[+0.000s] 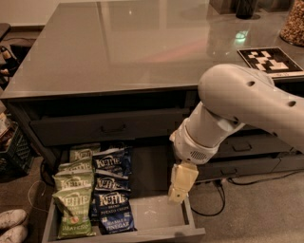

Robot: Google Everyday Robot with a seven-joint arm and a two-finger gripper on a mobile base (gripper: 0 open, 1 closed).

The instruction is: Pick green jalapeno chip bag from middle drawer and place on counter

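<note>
The middle drawer (156, 216) is pulled open low in the camera view. A column of light green jalapeno chip bags lies along its left side, the front one (74, 217) nearest me and others (71, 182) behind it. Dark blue Kettle bags (112, 211) lie beside them in a second column. My gripper (174, 198) hangs pointing down over the drawer's right part, about a bag's width right of the blue bags and touching nothing. The white arm (237, 102) comes in from the right. The glossy grey counter (128, 42) spreads above the drawers.
A black-and-white patterned board (270, 60) lies on the counter's right side, with a jar (293, 21) and a dark object (244, 7) behind it. Shut drawers (102, 127) sit above the open one. White shoes (12, 225), a crate (12, 152) and a cable (221, 206) are on the floor.
</note>
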